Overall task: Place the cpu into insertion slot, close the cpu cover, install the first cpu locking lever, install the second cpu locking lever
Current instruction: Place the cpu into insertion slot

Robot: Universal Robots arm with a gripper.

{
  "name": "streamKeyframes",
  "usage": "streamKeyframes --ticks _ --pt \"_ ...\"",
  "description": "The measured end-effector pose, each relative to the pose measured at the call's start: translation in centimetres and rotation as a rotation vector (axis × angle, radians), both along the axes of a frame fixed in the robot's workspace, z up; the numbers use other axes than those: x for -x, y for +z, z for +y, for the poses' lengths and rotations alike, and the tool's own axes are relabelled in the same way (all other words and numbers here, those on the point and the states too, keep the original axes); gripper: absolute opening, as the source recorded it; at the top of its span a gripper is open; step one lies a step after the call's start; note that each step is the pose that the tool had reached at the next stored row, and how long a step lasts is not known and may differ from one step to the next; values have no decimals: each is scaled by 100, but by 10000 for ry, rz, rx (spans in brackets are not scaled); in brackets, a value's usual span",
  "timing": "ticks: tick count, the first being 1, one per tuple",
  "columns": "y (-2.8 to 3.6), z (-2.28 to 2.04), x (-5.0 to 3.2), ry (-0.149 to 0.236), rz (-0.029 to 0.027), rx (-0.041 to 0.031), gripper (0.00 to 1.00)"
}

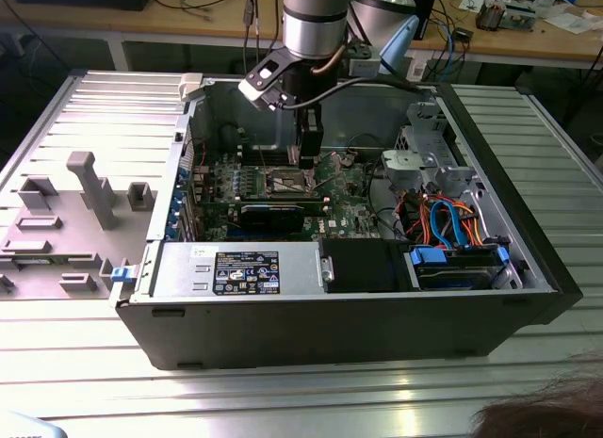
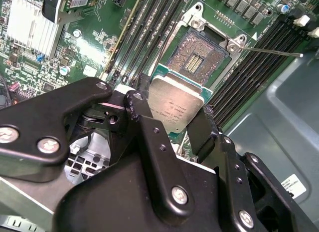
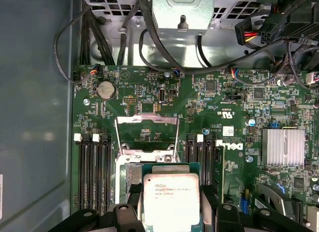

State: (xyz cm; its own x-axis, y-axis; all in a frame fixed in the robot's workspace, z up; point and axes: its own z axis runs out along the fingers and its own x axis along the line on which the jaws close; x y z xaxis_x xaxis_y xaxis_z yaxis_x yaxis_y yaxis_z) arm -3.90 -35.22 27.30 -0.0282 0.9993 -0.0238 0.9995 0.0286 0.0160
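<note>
Item: cpu point(image 3: 172, 198), small flat square chip with a silvery-grey lid, fine print on top and green edging beneath. Clenched by two opposite edges between the black fingers point(image 2: 137, 105) of the gripper point(image 2: 172, 112). Held lid-up just over the green board point(image 3: 224, 102), overlapping one edge of the insertion slot point(image 2: 195, 56); contact with it impossible to tell. Cpu cover point(image 3: 147, 134) swung open.

Setting: open computer case point(image 1: 358, 316) lying on a ribbed metal table point(image 1: 283, 391); wooden bench point(image 1: 546, 44) with cables beyond, at the far side.

Orientation: square, so no long axis; edges roughly in line with the slot's rim in the first wrist view.
</note>
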Motion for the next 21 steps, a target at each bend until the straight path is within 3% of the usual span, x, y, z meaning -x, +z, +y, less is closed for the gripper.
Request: streamKeyframes --ticks 2,21 --pt "-26 0 0 0 0 0 55" --pt "-62 0 2 0 0 0 55"
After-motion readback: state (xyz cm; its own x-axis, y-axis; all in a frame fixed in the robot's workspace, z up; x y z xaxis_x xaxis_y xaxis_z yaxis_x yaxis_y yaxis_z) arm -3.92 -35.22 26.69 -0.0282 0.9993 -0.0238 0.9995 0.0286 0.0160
